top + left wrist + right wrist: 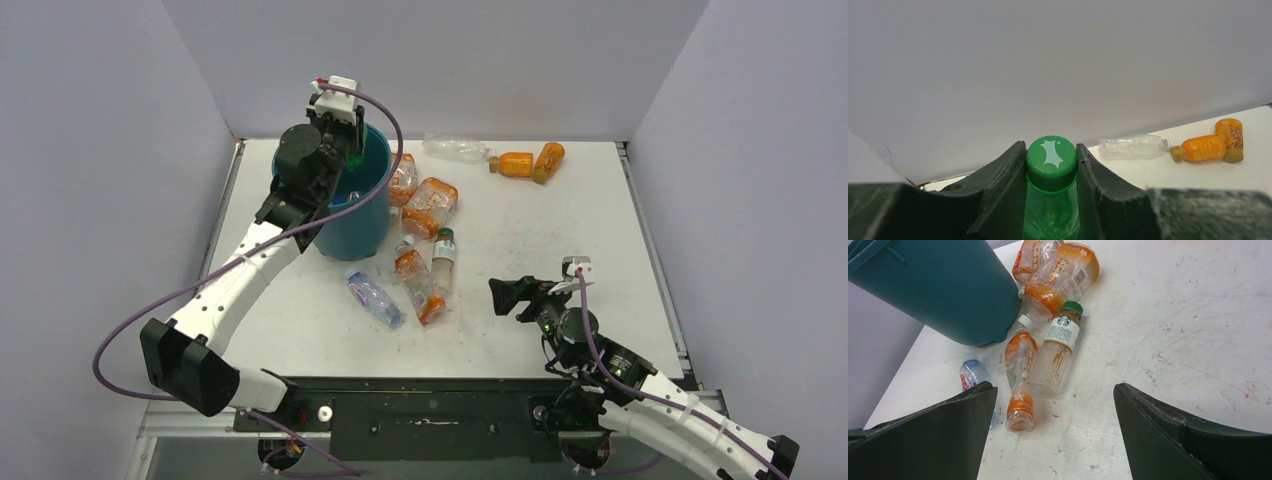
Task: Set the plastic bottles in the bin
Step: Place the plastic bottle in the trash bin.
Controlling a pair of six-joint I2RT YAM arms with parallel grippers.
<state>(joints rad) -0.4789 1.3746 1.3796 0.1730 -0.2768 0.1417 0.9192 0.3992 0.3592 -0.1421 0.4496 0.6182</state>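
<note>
Pale grey walls close in a scuffed white table [560, 270] on three sides. The bin [365, 215], a teal bucket, stands on the table's far left. The left arm reaches up to it, and the left gripper [1050, 146] is poised over the bin's open mouth. Its fingers are pressed against either side of a green bottle [1051, 210], gripping it at the neck and the green cap.

The right gripper [1054, 385] sits low over the near right of the table, facing the bin. Its jaws are spread wide with nothing between them.

The other bottles lie on their sides on the table. A fat clear bottle with an orange label [432, 205] and a slimmer one [403, 178] lie close beside the bin's right wall. Nearer the arms lie a Starbucks-labelled bottle with a green cap [1058, 347] and an orange-labelled clear bottle [1019, 375], the two of them side by side. A blue-tinted bottle [375, 297] lies just to their left, near the bin's foot.

By the back wall, a crumpled clear bottle [455, 150] lies next to two solid orange bottles [515, 163] [548, 161].
</note>
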